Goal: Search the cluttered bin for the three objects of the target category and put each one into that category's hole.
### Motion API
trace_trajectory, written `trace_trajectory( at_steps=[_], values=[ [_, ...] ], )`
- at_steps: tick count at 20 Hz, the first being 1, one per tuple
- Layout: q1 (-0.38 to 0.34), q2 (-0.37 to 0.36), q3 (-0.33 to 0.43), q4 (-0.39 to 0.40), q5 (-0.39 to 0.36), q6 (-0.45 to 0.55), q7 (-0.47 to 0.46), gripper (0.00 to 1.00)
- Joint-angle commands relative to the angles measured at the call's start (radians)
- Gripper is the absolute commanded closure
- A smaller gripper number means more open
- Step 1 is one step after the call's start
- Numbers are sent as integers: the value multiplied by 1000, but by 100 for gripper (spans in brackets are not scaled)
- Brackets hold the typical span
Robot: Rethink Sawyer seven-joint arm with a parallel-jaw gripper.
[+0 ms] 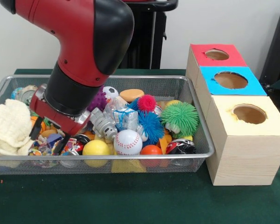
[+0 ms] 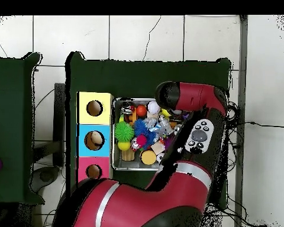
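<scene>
Reaching down into the left end of the wire mesh bin [image 1: 196, 98], the red and black arm [image 1: 84, 51] had its pincer [image 1: 47, 137] low among the toys, just beside a cream knitted cloth [image 1: 9, 128]. Two dark fingers [image 1: 36, 130] stood a little apart, their tips down among small colourful bits; from where I stood I could not tell whether anything was caught between them.

The bin sat on the green counter [image 1: 130, 200], crowded with things. A white baseball [image 1: 128, 142] lay near the front wall, with a yellow ball [image 1: 95, 148] touching it on one side and an orange ball [image 1: 151, 150] on the other. Behind them were a blue spiky ball [image 1: 151, 125], a small red spiky ball [image 1: 146, 102] and a big green spiky ball [image 1: 179, 117]. A little soccer ball [image 1: 110, 92] sat farther back, next to an orange oval piece [image 1: 131, 94]. A grey toy robot [image 1: 101, 123] lay just right of the pincer.

Right beside the bin stood a wooden box [image 1: 238, 154] with three round holes: a red-topped hole [image 1: 217, 54], a blue-topped hole [image 1: 230, 80] and a pale yellow-topped hole [image 1: 249, 113]. From above, the arm [image 2: 194, 127] covered one end of the bin [image 2: 116, 136].
</scene>
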Motion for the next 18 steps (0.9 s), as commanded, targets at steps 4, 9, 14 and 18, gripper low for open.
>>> trace_trajectory(
  at_steps=[4,9,14,18],
  values=[
    [8,-14,48,135,25,94,159,0],
    [-14,1,77,176,20,-34,170,0],
    [-27,34,95,196,8,-154,185,0],
    [-36,61,105,202,23,-199,201,0]
  ],
)
